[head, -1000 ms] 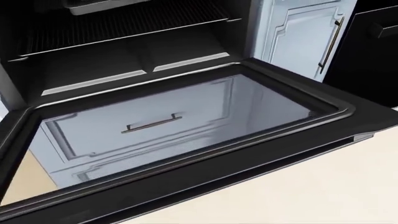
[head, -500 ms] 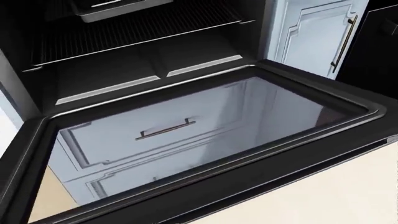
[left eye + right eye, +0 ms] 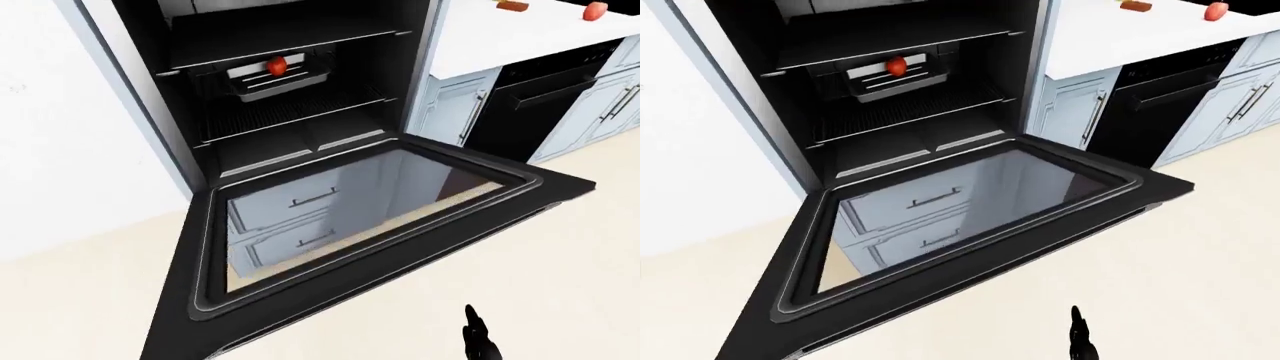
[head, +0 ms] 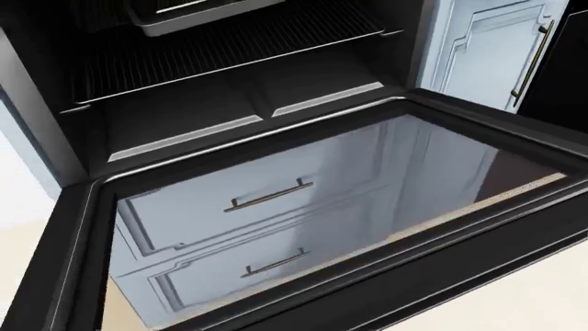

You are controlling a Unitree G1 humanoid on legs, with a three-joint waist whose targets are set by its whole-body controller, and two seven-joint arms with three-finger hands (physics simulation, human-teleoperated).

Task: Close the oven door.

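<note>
at the left of the left-eye view we see a plain white wall [image 3: 60,112] meeting a cream floor [image 3: 80,300]. next to it stands the black oven [image 3: 290,82], its door [image 3: 250,300] dropped flat & fully open, spreading toward the bottom of the view. thru the door's glass [image 4: 303,200] we see pale blue drawers w/ slim handles. inside, on a wire rack [image 3: 290,112], sits a metal tray [image 3: 280,75] w/ a red item on it. further right are pale blue cabinets [image 3: 455,105], a black appliance [image 3: 540,105] & a white counter [image 3: 520,34]. bottom right, a dark hand [image 3: 480,341] hangs over the floor, apart from the door; which hand it is & whether its fingers are spread or closed we can't tell.
</note>
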